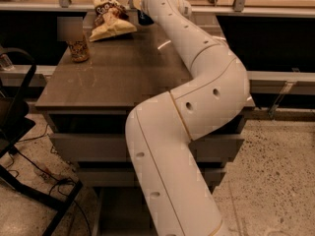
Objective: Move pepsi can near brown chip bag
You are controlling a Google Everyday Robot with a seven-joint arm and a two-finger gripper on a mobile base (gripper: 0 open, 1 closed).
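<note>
Risk: the pepsi can (144, 18) could tip or shove the brown chip bag (110, 17), since the two stand close together at the table's (123, 77) far edge.
Can versus gripper: only a dark sliver of the can shows, right under the gripper (139, 3) and just right of the bag.
Gripper state: closed; cannot tell whether it is beginning to open, as the wrist hides most of it.
Elsewhere: an orange-brown can (78, 49) stands well apart, near the left edge.
</note>
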